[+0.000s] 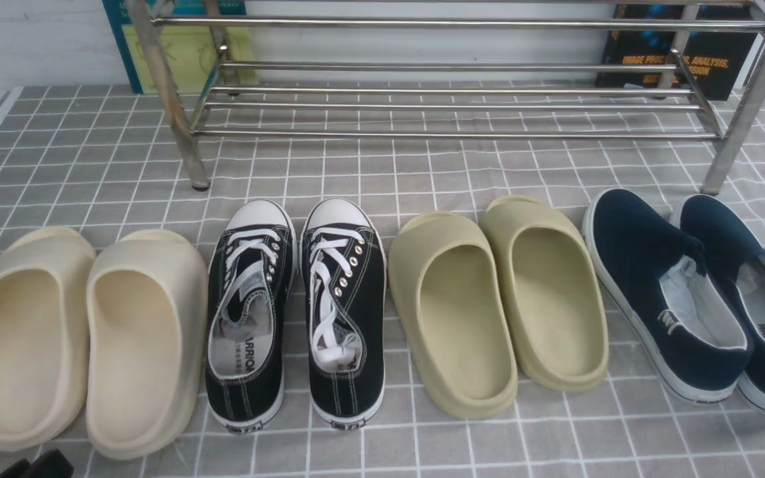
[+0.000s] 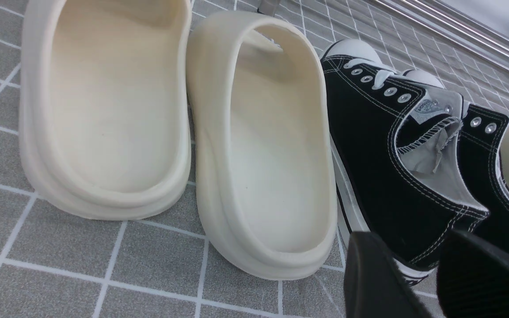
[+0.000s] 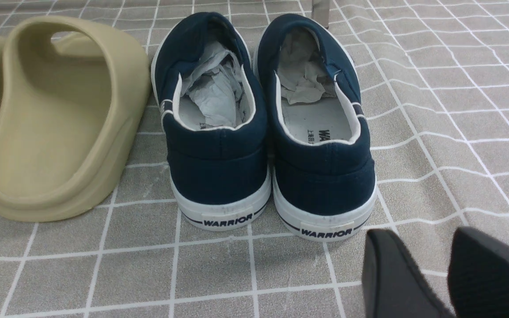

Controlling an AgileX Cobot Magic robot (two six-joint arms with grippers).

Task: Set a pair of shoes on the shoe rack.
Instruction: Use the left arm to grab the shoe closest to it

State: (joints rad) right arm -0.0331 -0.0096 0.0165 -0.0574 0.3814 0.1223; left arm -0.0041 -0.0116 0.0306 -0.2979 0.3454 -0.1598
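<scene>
The pair of shoes, two black canvas sneakers, one [image 1: 248,318] to the left of the other [image 1: 346,312], stands side by side on the checked cloth, toes toward the shoe rack [image 1: 455,106] at the back. The rack's silver bars hold nothing. My left gripper [image 2: 431,274] is open and empty, low behind the heels of the beige slides; only its tip shows in the front view [image 1: 37,466]. My right gripper [image 3: 440,274] is open and empty above the cloth, behind and to the right of the navy slip-ons' heels. It is out of the front view.
A pair of beige slides [image 1: 90,338] lies left of the sneakers. Right of them lie olive slides [image 1: 495,305], then navy slip-ons [image 1: 694,299] stuffed with paper [image 3: 214,88]. Books [image 1: 183,46] lean on the wall behind the rack. The rack's legs [image 1: 186,133] stand on the cloth.
</scene>
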